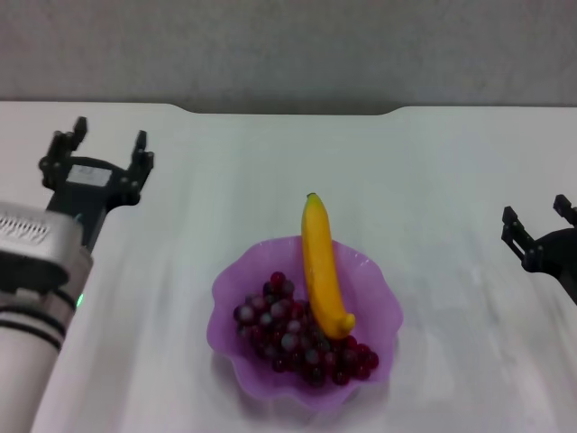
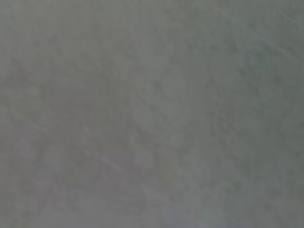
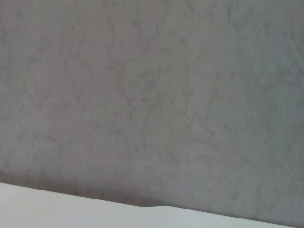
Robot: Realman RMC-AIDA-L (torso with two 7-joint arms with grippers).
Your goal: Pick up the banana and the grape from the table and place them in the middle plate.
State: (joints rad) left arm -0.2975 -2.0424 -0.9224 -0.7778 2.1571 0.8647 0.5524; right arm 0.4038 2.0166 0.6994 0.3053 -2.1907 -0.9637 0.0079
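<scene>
Banana [image 1: 324,275] and grape [image 1: 302,338] are sitting in middle plate [image 1: 236,280]; left pincer [image 1: 102,144] at 10 o'clock and right pincer [image 1: 539,220] at 3 o'clock are both hanging spread and empty, so I'd judge only parking clear is needed.

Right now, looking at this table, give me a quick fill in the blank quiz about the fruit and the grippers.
1. The banana lies in the ____ plate.
2. The grape bunch lies ____ the same plate.
3. Left gripper and right gripper both hold ____.

Missing words: purple; inside; nothing
</scene>
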